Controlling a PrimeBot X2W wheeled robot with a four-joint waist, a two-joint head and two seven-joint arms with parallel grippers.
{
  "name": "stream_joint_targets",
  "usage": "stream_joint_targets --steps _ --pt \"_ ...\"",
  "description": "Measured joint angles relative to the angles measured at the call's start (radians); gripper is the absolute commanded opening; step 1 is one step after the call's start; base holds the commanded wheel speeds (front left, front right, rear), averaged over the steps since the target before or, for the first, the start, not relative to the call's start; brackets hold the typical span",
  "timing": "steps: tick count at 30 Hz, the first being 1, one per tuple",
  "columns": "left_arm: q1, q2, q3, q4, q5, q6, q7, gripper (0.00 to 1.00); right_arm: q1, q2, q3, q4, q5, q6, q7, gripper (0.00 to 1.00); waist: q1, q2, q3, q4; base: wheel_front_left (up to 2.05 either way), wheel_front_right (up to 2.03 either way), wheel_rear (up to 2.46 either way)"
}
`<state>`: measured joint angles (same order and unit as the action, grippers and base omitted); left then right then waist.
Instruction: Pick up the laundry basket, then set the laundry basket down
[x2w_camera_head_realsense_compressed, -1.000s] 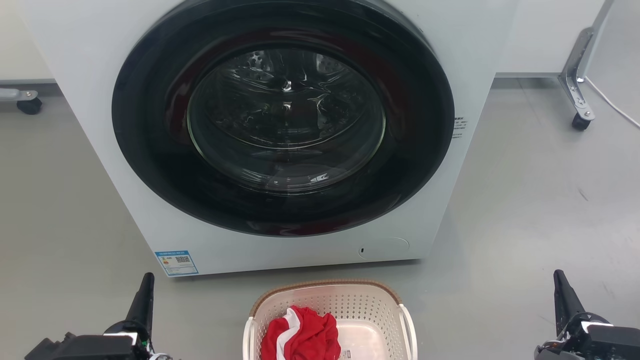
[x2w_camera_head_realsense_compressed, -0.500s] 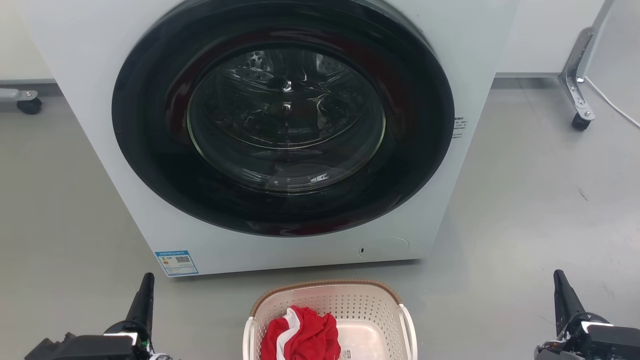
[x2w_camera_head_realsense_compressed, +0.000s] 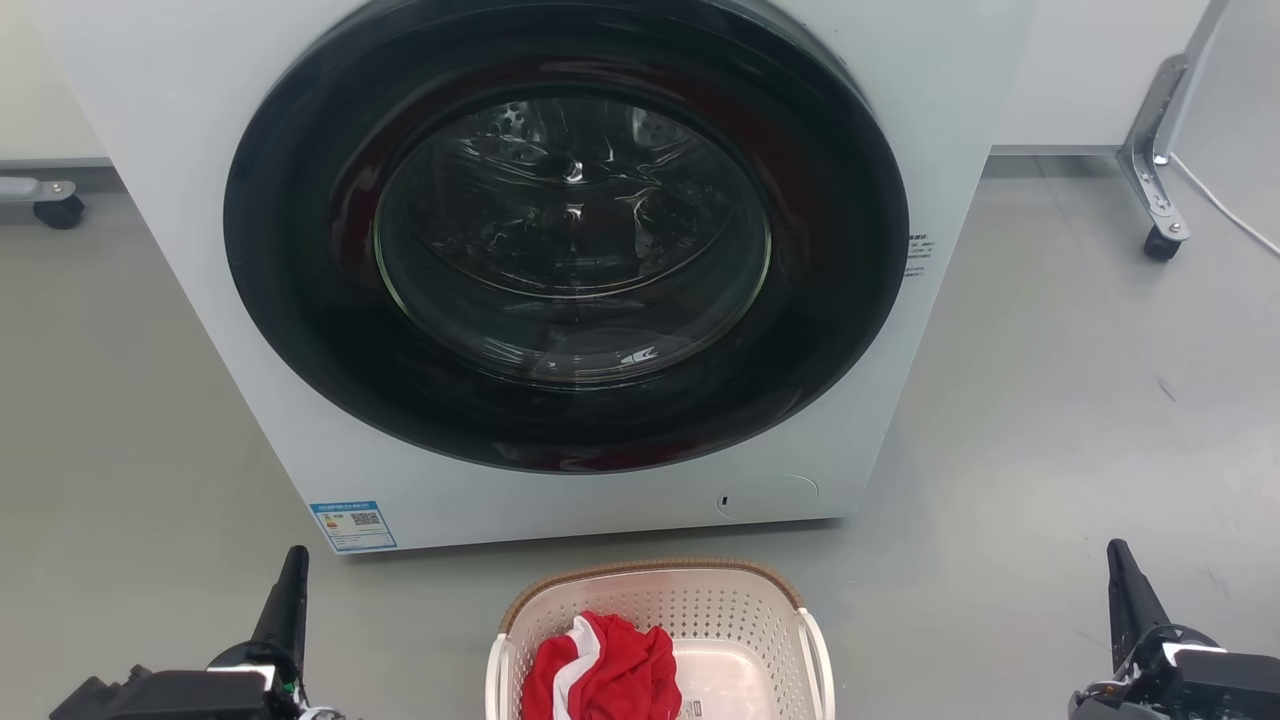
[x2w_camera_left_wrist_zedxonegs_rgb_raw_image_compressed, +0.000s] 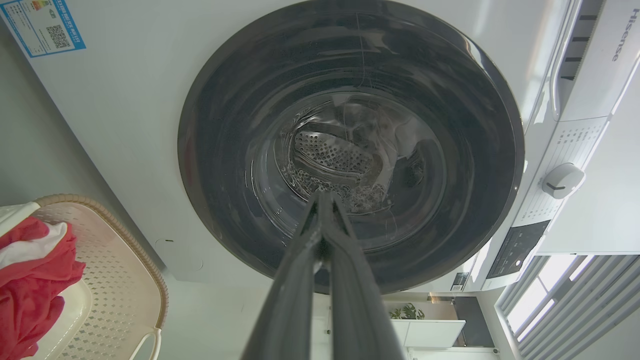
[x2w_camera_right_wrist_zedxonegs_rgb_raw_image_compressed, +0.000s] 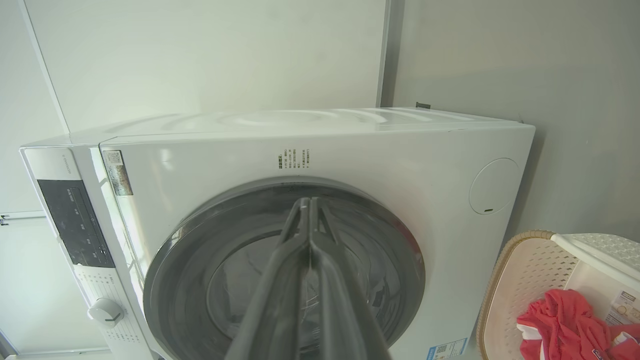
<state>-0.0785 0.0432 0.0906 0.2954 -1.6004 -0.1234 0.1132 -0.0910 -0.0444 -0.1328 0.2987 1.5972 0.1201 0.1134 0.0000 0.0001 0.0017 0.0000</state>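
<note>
The laundry basket (x2w_camera_head_realsense_compressed: 660, 600), cream-white with perforated walls and a brown woven-look rim, sits on the floor just in front of the washer, at the bottom centre of the head view. A red and white cloth (x2w_camera_head_realsense_compressed: 600, 670) lies inside it. The basket also shows at the left edge of the left wrist view (x2w_camera_left_wrist_zedxonegs_rgb_raw_image_compressed: 120, 280) and the lower right of the right wrist view (x2w_camera_right_wrist_zedxonegs_rgb_raw_image_compressed: 525, 280). My left gripper (x2w_camera_head_realsense_compressed: 293, 560) stands shut to the basket's left, and my right gripper (x2w_camera_head_realsense_compressed: 1118, 555) stands shut far to its right. Both are apart from the basket and hold nothing.
A white front-loading washer (x2w_camera_head_realsense_compressed: 200, 200) with a dark round glass door (x2w_camera_head_realsense_compressed: 570, 240) stands directly behind the basket. A caster leg (x2w_camera_head_realsense_compressed: 1160, 240) stands at the far right and another caster (x2w_camera_head_realsense_compressed: 58, 210) at the far left. Grey floor (x2w_camera_head_realsense_compressed: 1050, 400) lies on both sides.
</note>
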Motion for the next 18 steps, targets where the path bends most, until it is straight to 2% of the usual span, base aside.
stream_joint_targets --steps 18 --pt "0.0 0.0 0.0 0.0 0.0 0.0 0.0 0.0 0.0 0.0 0.0 0.0 0.0 0.0 0.0 0.0 0.0 0.0 0.0 0.0 0.0 0.0 0.0"
